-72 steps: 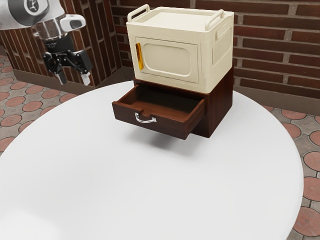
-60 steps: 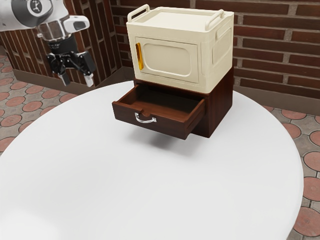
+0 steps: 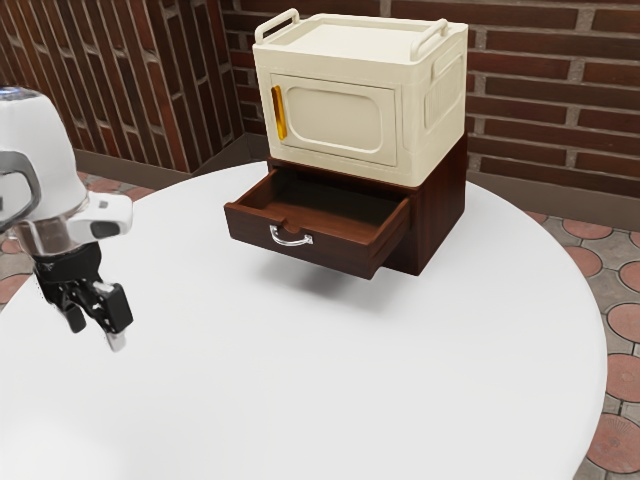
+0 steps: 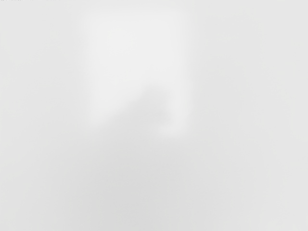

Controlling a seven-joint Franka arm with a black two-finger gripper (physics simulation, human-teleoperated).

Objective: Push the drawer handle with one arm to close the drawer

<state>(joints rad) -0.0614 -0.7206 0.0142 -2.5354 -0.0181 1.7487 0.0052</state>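
One round white table [image 3: 300,400]. On it, one cream box [image 3: 345,120] sits atop one brown cabinet [image 3: 440,215]. The cabinet's one drawer [image 3: 340,256] stands pulled out, likely light, rigid and smooth-sliding. One black gripper [image 3: 96,333], well apart from it, has two fingers spread, nothing between. One yellow handle [image 3: 280,112] is on the box's door. One silver handle [image 3: 291,242], centred on the drawer front, looks hard, perhaps slippery: best pushed squarely mid-bar.

Room lay over tabletop [image 3: 270,380] between gripper [image 3: 97,335], exterior view's near left, and handle [image 3: 290,241]; drawer [image 3: 345,256] jutted near, cabinet [image 3: 438,212] and cream box [image 3: 430,130] blocked far.
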